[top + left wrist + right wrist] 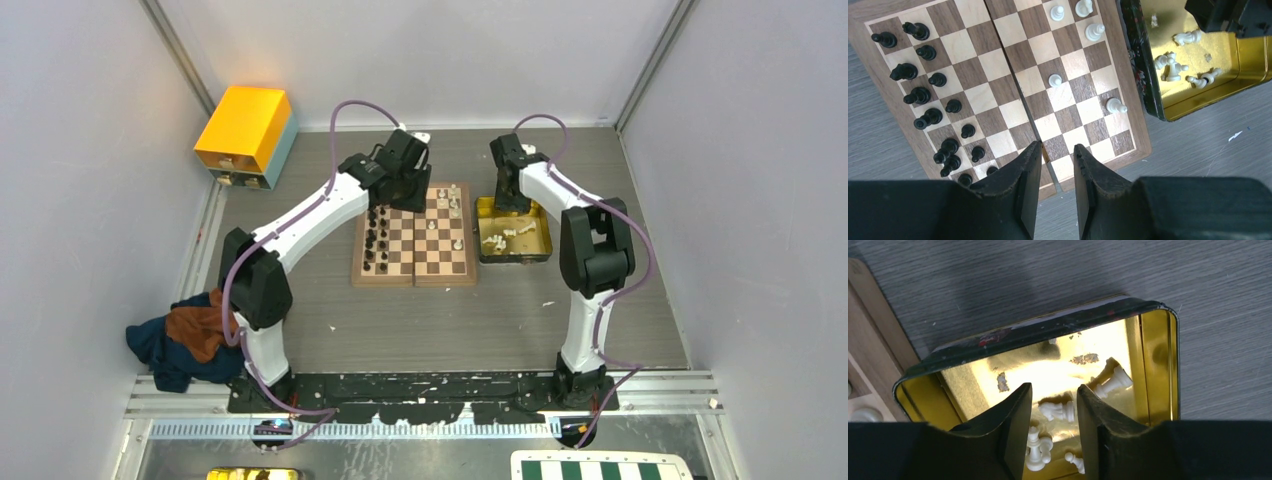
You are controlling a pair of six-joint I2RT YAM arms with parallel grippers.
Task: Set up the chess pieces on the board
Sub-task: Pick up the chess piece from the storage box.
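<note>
Right wrist view: the right pincer (1054, 390), spread astride a toppled white chess piece (1058, 411) in the gold tin (1048, 326), should sink lower before closing gently.

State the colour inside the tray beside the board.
The tray is shiny gold inside; the right wrist view shows it best.
</note>
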